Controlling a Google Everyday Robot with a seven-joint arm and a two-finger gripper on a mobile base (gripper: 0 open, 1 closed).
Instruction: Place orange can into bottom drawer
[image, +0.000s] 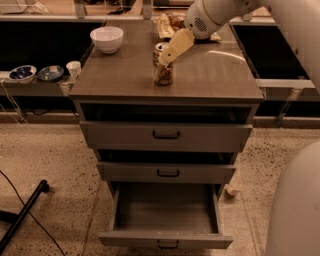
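The orange can (163, 74) stands upright on the grey cabinet top (120, 75), near its middle. My gripper (167, 57) reaches down from the upper right and sits right at the can's top, covering its upper part. The bottom drawer (165, 241) is pulled out at the foot of the cabinet, and its plain grey inside shows nothing in it. The two drawers above it are pulled out only slightly.
A white bowl (106, 38) sits at the back left of the cabinet top and a crinkled snack bag (169, 22) at the back. Two small bowls (22, 73) and a cup (74, 69) stand on a low shelf at left. A black stand leg (25, 212) lies on the floor at left. The robot's body (295, 210) fills the lower right.
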